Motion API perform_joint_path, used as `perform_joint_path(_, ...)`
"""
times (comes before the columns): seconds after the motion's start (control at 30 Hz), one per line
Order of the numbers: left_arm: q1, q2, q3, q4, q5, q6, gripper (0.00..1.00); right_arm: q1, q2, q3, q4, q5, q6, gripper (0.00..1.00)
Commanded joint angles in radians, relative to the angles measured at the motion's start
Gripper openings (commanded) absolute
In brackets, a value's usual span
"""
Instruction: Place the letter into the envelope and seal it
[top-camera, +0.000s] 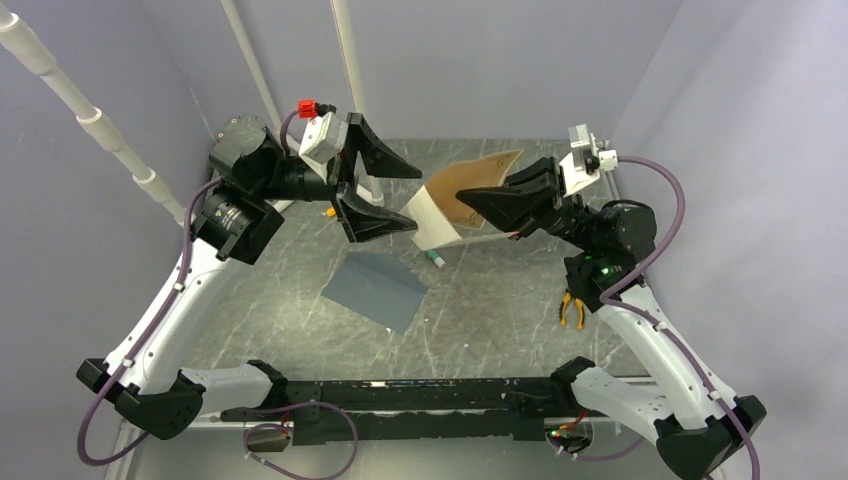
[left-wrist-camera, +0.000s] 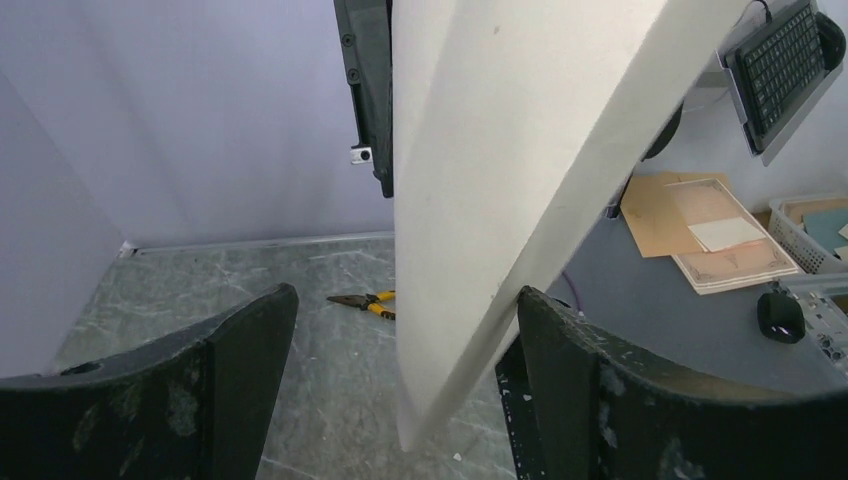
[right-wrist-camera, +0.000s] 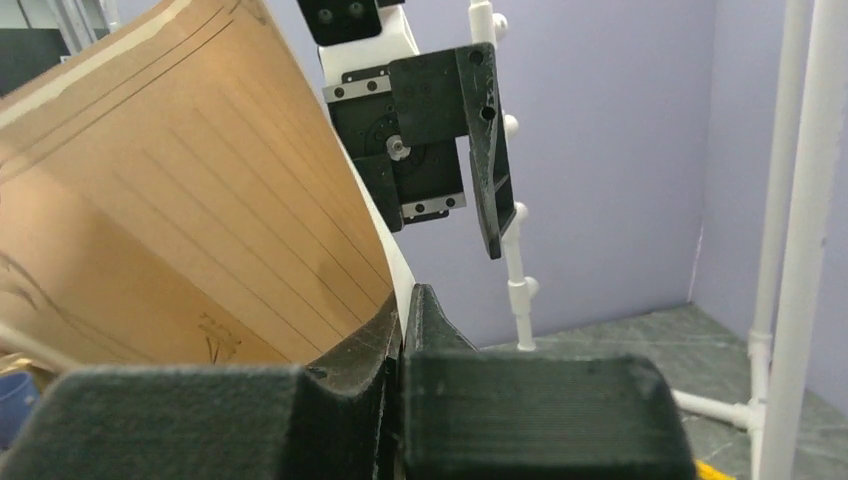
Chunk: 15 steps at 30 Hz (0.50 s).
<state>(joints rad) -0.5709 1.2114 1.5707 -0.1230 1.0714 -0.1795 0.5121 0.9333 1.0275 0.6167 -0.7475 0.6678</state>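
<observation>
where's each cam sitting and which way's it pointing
Top external: above and behind the arm bases, looking down at the table; both arms, the left tool and right tool show, with the envelope.
Left wrist: on the left arm, looking out between its open fingers across the table toward the pliers.
Right wrist: on the right arm, looking along its fingers, shut on the letter, toward the left arm.
Shared: all three show the letter; top and left wrist both show the pliers.
</observation>
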Motion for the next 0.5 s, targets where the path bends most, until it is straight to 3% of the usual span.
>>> perform_joint_path(0.0,-0.004,-0.004,0.004,0.024,-0.048,-0.003,0.81,0.002,-0.005,0.043,-0.054,-0.042,0.06,0.0)
perform_joint_path(0.13,-0.003,-0.005,0.015,-0.015,-0.077,0.016,0.68,0.002,-0.029,0.028,-0.096,-0.054,0.061,0.0)
perform_joint_path(0.47,-0.004,-0.022,-0.029,-0.019,-0.048,-0.01,0.49,0.002,-0.079,-0.019,-0.097,-0.1,0.032,0.0)
